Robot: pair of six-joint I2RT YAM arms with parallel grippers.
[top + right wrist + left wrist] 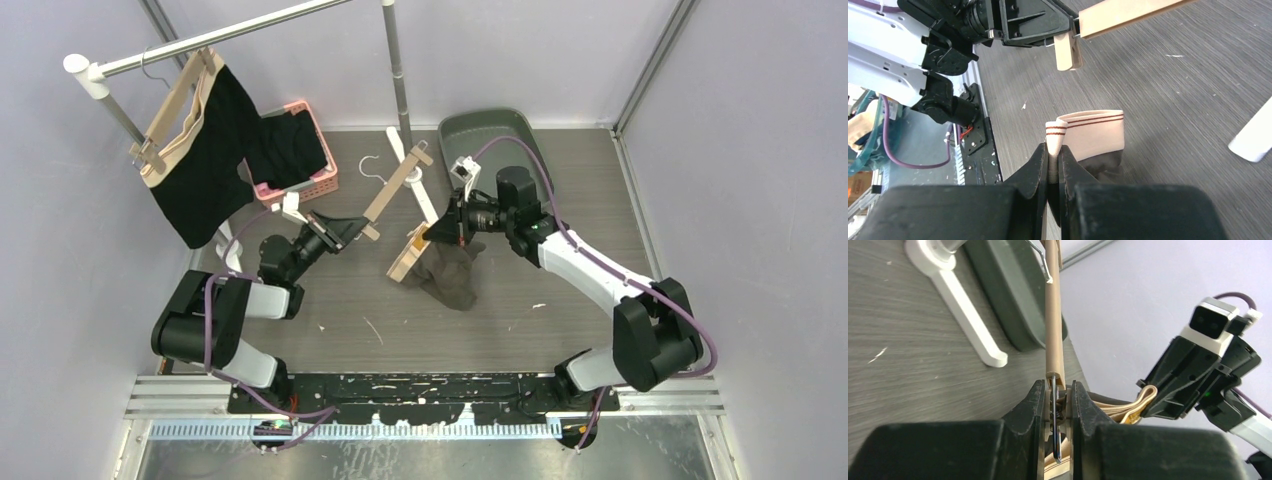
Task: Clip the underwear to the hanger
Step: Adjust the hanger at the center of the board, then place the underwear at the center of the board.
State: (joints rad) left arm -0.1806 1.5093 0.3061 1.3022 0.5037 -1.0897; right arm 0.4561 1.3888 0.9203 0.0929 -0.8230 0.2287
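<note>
The wooden hanger (400, 185) lies tilted over the table's middle, its hook (372, 168) to the left. My left gripper (352, 228) is shut on the hanger's end clip (1055, 405), with the bar (1053, 315) running away from the jaws. The dark underwear (452, 275) with a beige, red-striped waistband (408, 258) hangs from my right gripper over the table. My right gripper (432, 236) is shut on a fold of the waistband (1095, 132) and holds it well above the table. In the right wrist view the clip (1066, 47) hangs above and beyond the waistband, apart from it.
A second hanger with black underwear (200, 150) hangs on the rail at upper left. A pink basket (322, 180) with dark clothes stands behind the left arm. A grey tray (490, 135) is at the back. The rack's pole (398, 70) and white foot (427, 205) stand by the hanger.
</note>
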